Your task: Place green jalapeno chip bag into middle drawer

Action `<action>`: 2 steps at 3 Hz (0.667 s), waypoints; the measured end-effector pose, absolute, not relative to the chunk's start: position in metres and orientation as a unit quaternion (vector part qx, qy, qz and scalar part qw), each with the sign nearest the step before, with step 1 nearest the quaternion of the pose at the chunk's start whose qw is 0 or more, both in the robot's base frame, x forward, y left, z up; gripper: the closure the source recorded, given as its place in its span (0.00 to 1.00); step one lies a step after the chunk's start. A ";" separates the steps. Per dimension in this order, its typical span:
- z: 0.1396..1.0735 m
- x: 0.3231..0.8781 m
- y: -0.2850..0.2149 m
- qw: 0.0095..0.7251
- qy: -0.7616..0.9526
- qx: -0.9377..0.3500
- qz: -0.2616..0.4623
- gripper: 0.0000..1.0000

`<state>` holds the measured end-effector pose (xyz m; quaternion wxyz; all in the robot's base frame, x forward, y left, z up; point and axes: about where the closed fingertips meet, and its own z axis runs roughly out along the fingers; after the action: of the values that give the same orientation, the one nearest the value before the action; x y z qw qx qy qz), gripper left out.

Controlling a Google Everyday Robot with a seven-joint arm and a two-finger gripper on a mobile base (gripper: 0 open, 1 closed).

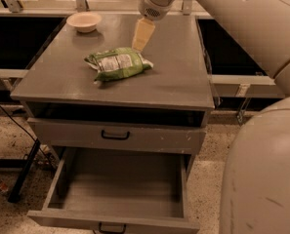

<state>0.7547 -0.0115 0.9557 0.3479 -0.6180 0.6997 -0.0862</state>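
The green jalapeno chip bag [117,63] lies flat on the grey cabinet top [174,82], a little left of centre, with its white panel facing up. My gripper [139,42] hangs well above the cabinet top behind the bag's right end, clear of the bag, and holds nothing. The middle drawer [120,191] is pulled out wide below, its grey floor bare, with its black handle [110,227] at the front edge.
A round beige bowl [84,21] stands at the back left of the cabinet top. A shut drawer front with white specks [116,136] sits above the open drawer. My arm and body [261,130] fill the right side. A black stand leg [22,172] leans at the left.
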 end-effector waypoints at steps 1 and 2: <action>0.944 0.750 0.002 0.347 0.683 -0.638 -0.077 0.00; 0.930 0.743 0.021 0.347 0.665 -0.659 -0.060 0.00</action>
<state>0.7432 0.0205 0.9298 0.3473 -0.6587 0.6648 -0.0598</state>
